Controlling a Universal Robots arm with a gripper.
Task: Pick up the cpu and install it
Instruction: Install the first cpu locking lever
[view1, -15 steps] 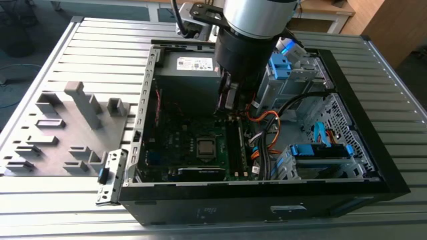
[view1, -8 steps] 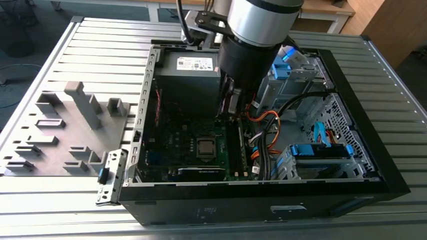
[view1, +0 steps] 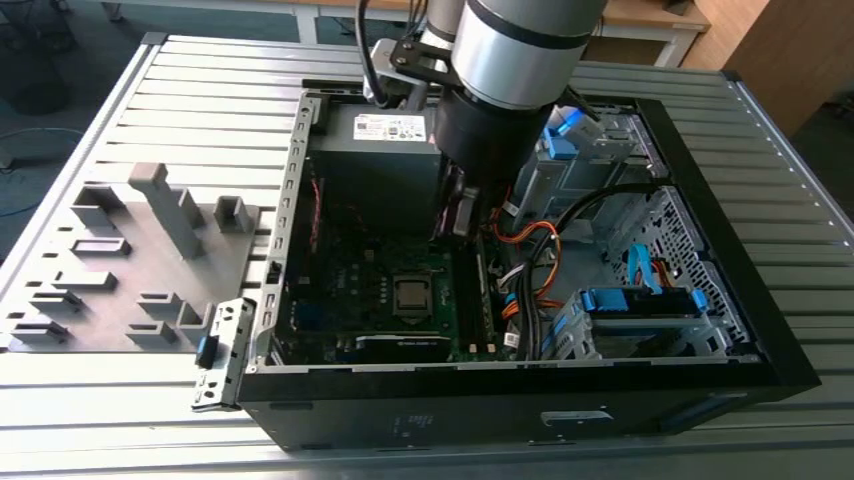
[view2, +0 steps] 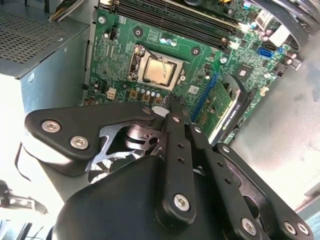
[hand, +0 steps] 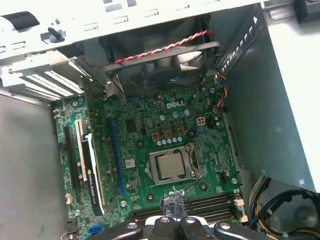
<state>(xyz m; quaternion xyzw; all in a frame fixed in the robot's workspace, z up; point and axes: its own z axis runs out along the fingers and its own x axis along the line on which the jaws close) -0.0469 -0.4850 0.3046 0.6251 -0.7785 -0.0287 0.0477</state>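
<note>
- Your cpu (hand: 170, 165) lies flat in its socket on the green motherboard (hand: 145, 135), inside the open computer case (view1: 747, 330) that rests on the slatted bench (view1: 200, 110). Its silver-grey top also shows in the second wrist view (view2: 157, 71) and in the exterior view (view1: 411, 293).
- Your pincer (view2: 172, 102) hangs above the board, apart from the cpu and touching nothing. In the second wrist view its black fingers (view2: 176, 131) taper to tips drawn close together, with nothing between them. In the first wrist view the tips (hand: 172, 204) sit just beside the socket, on the side toward the long black memory slots (hand: 200, 206).
- The arm (view1: 514, 60) reaches down into the case next to the big grey box (view1: 380, 150) with a white label.
- A fan (hand: 160, 65) with a twisted red and black wire sits at the far edge of the motherboard from the pincer; a black card (hand: 90, 170) stands in a slot along another edge of the motherboard.
- A grey parts tray (view1: 127, 260) lies on the bench beside the case, at the exterior view's left.
</note>
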